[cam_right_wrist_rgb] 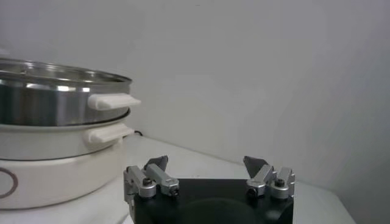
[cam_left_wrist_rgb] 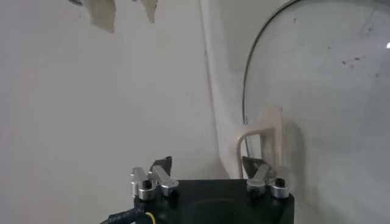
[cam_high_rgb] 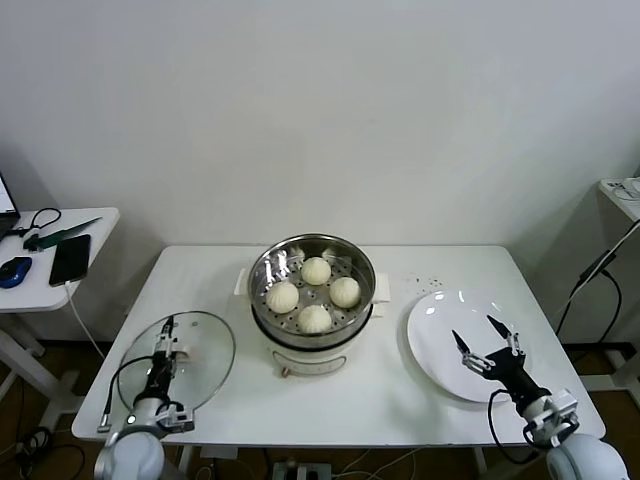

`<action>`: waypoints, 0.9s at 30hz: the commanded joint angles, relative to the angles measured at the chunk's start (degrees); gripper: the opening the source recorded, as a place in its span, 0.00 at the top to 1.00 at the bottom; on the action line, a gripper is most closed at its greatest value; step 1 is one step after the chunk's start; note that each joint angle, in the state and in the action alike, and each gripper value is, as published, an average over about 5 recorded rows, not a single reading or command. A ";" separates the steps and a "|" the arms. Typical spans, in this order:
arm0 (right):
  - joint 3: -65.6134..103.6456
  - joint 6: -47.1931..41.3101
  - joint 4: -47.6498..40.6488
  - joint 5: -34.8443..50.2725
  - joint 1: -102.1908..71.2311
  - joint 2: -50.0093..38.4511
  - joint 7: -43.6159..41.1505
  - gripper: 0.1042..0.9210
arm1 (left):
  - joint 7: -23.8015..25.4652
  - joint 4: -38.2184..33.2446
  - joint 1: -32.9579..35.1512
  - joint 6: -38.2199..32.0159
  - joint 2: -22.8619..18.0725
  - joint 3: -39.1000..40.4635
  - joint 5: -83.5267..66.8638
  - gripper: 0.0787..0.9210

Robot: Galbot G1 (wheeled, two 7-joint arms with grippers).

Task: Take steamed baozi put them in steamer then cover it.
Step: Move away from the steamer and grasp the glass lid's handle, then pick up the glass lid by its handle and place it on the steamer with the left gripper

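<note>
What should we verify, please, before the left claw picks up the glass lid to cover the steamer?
1. All four baozi inside the steamer: ok.
2. White plate emptied of buns: ok.
3. Glass lid lying flat on the table, beside the steamer on the robot's left: ok.
4. Left claw lined up over the lid's white handle: ok; fingers open on either side of it.
5. Handle firmly gripped: not ok, no closed grip visible yet.
6. Right claw clear of the steamer, open above the plate: ok.
</note>
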 commanded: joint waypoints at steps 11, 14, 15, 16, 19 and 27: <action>0.25 1.13 -1.10 -2.41 0.14 1.36 -1.34 0.12 | -0.94 3.25 -1.38 -0.91 0.63 0.04 -2.17 0.62; 0.23 1.26 -1.24 -2.65 0.26 1.51 -1.48 0.12 | -0.87 1.86 -1.02 -0.94 0.79 0.30 -3.10 0.72; 0.23 1.29 -1.28 -2.70 0.27 1.53 -1.52 0.12 | -0.81 1.21 -0.82 -0.93 0.85 0.39 -3.43 0.75; 0.24 1.31 -1.31 -2.72 0.29 1.54 -1.55 0.12 | -0.74 0.26 -0.52 -0.86 0.96 0.51 -3.89 0.79; 0.30 1.36 -1.42 -2.73 0.39 1.49 -1.60 0.12 | -0.47 -3.17 0.85 -0.43 1.39 0.84 -5.36 0.88; 0.19 1.46 -1.91 -2.75 1.42 1.16 -1.61 0.12 | 1.35 -17.59 8.57 5.89 3.47 1.40 -10.17 0.91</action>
